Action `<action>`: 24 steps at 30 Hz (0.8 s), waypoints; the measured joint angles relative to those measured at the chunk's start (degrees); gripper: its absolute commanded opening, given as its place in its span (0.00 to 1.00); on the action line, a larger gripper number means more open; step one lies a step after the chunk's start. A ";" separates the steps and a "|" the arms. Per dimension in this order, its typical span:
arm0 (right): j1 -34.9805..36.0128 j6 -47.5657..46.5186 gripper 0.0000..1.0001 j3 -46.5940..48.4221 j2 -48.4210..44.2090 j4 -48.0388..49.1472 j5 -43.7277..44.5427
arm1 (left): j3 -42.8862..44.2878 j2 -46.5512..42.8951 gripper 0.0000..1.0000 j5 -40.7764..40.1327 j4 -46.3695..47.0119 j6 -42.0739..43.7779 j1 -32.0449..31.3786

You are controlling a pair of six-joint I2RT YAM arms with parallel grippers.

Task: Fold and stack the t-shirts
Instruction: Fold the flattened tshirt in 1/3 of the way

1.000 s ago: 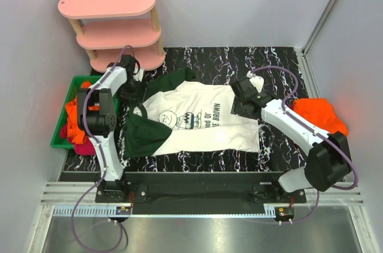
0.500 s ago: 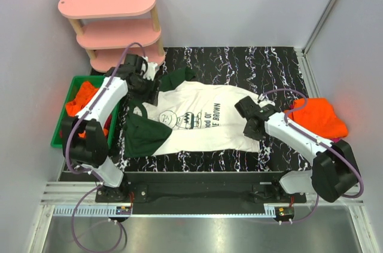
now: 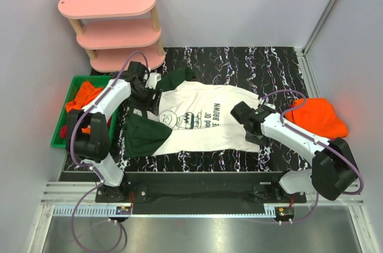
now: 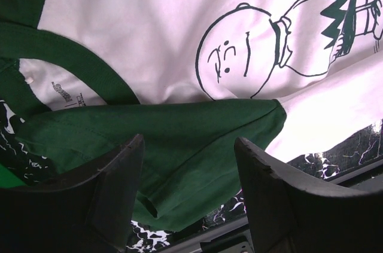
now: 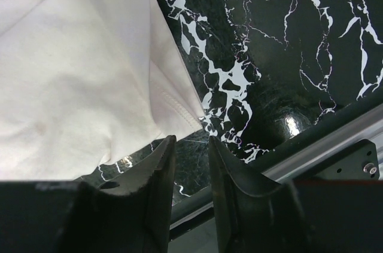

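Observation:
A white t-shirt (image 3: pixel 197 124) with dark green sleeves and a cartoon-face print (image 4: pixel 230 55) lies spread flat on the black marbled table (image 3: pixel 239 64). Its near sleeve (image 4: pixel 179 145) is folded in over the body. My left gripper (image 3: pixel 149 102) hovers over the collar and that sleeve, its jaws (image 4: pixel 188 140) open wide and empty. At the shirt's near right hem corner (image 5: pixel 179 106), my right gripper (image 3: pixel 252 133) has its jaws (image 5: pixel 191 139) open narrowly, with only table showing between them. A bright orange t-shirt (image 3: pixel 320 115) lies bunched at the table's right edge.
A green bin (image 3: pixel 58 139) beside the table's left edge holds orange and magenta clothes (image 3: pixel 84 94). A pink three-tier shelf (image 3: pixel 114 26) stands at the back left. The table's metal front rail (image 5: pixel 335 145) runs just beyond the right fingers.
My left arm rose and shifted above the shirt's collar and near sleeve. The right gripper slid from the far hem toward the near right corner, and its jaws narrowed.

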 measured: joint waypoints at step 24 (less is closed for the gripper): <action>2.29 0.87 0.45 -2.12 8.24 5.09 -2.14 | -1.81 2.82 0.65 0.76 0.52 0.02 -0.37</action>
